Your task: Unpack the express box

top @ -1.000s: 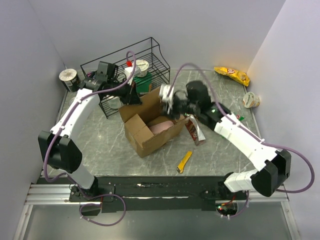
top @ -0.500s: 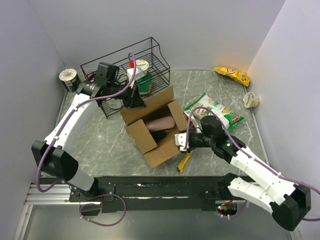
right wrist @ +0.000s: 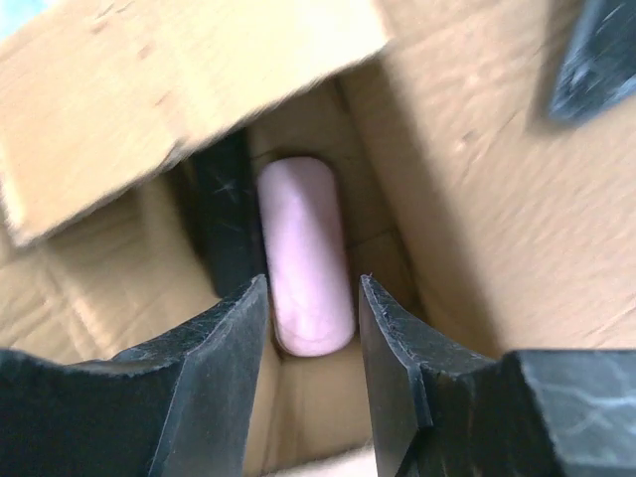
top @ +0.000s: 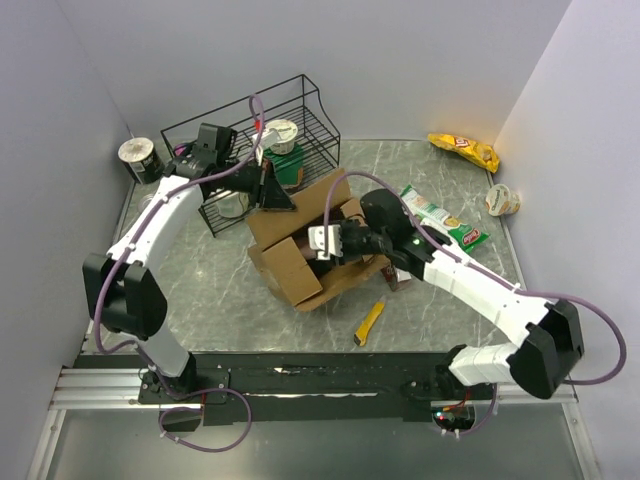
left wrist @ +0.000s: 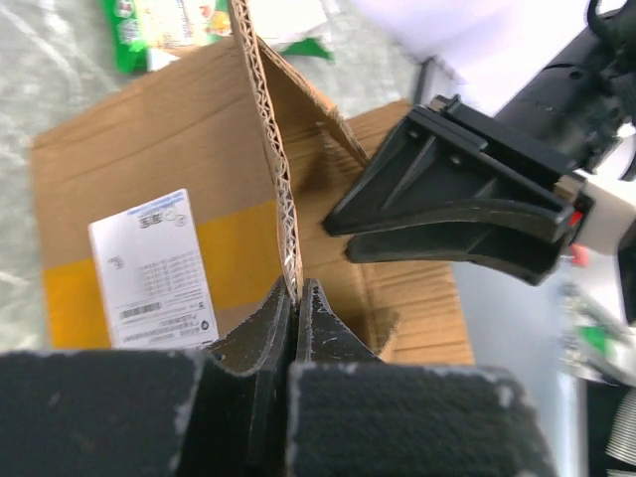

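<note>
Cardboard of the express box [top: 285,275], beside the wire rack [top: 318,128], looks light and bendy; your left gripper [left wrist: 295,298] pinches its flap, best near the fold; right gripper [right wrist: 310,298] gapes over a pink pack [right wrist: 303,238].

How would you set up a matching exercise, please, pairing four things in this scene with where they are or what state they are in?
Things:
1. pink oblong item
2. left tool
3. yellow snack bag
4. yellow cutter

Places or states:
A. in the far right corner of the table
B. lying inside the express box
C. on the table, on the near side of the express box
D. shut on an upright flap of the express box

Pairs: 1-B, 2-D, 3-A, 4-C
</note>
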